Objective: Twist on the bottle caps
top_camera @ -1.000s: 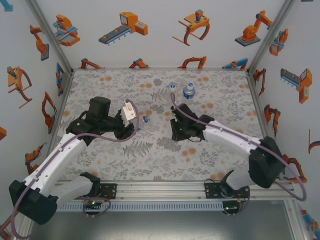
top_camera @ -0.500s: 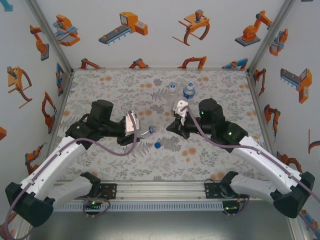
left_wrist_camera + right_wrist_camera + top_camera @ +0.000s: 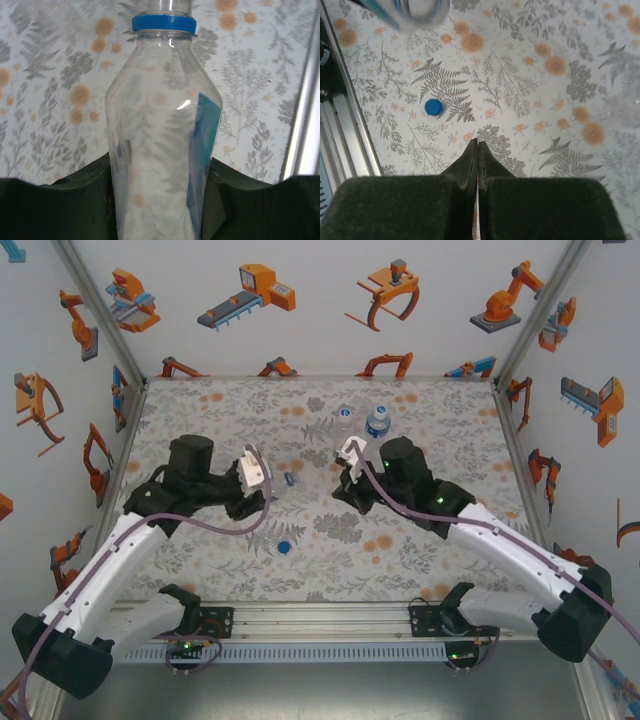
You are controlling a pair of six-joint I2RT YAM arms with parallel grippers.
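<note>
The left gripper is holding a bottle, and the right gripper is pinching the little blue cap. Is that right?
Not quite. The left gripper does hold a bottle, but the right gripper is shut on nothing. The little blue cap lies loose on the mat, apart from it, as the right wrist view shows.
</note>
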